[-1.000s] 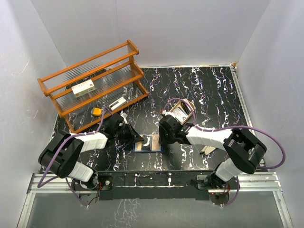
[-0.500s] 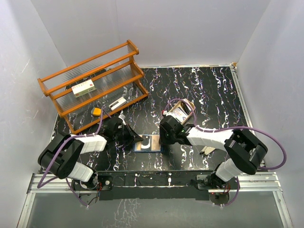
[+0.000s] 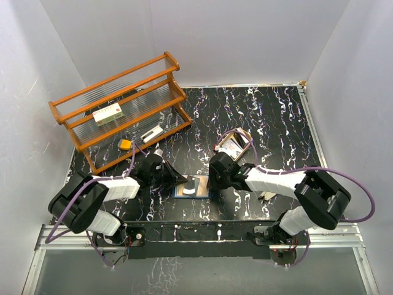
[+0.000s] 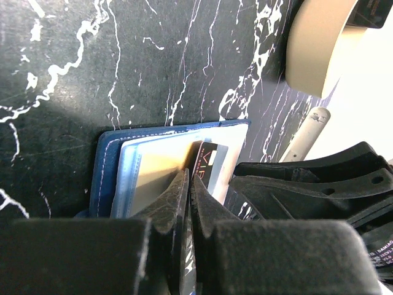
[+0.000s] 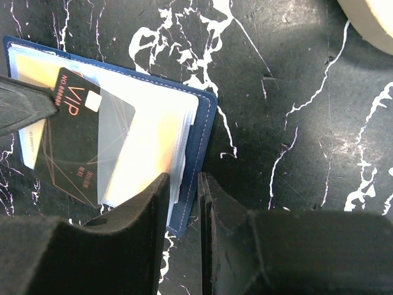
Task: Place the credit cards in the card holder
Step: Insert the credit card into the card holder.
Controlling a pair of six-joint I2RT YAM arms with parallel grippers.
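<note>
Black "VIP" card [image 5: 73, 147] pinched in left pincer [image 4: 188, 178] — right pincer [image 5: 184, 179] clamps the card holder [image 5: 201, 126].

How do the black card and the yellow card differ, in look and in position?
The black card bears VIP lettering; the yellow card looks plain. The black card sits tilted, only partly in a clear pocket, pinched by the left gripper; the yellow card lies straight and nothing holds it. Both are in the blue card holder.

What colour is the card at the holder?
Black card with orange VIP lettering; clearest in right wrist view.
</note>
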